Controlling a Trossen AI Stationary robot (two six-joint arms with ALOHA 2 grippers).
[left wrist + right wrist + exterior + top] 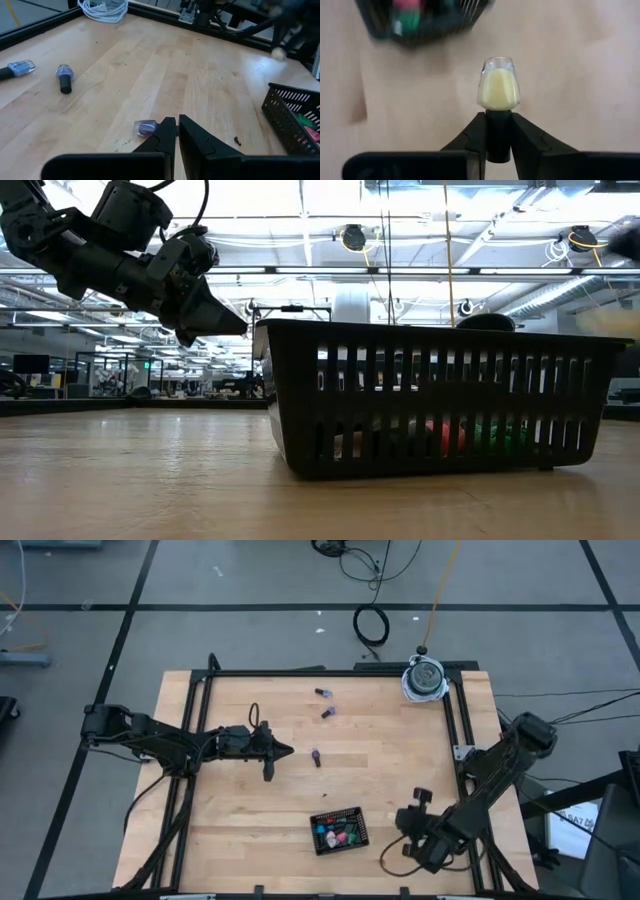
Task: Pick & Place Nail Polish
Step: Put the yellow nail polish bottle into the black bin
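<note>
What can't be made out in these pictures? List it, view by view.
- Low view: the basket slats hide what is inside it. Only red and green patches show through.
- Right wrist view: the basket is blurred and cut off by the picture's edge, beyond the yellow bottle clamped in the right gripper.
- Left wrist view: a finger of the left gripper covers part of a purple bottle.

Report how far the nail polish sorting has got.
Done: several coloured bottles already lie in the black basket. In hand: the right gripper is shut on a pale yellow bottle near the basket. Left: two purple bottles and a light blue one lie loose on the table; the left gripper, shut and empty, hovers beside the nearest.
</note>
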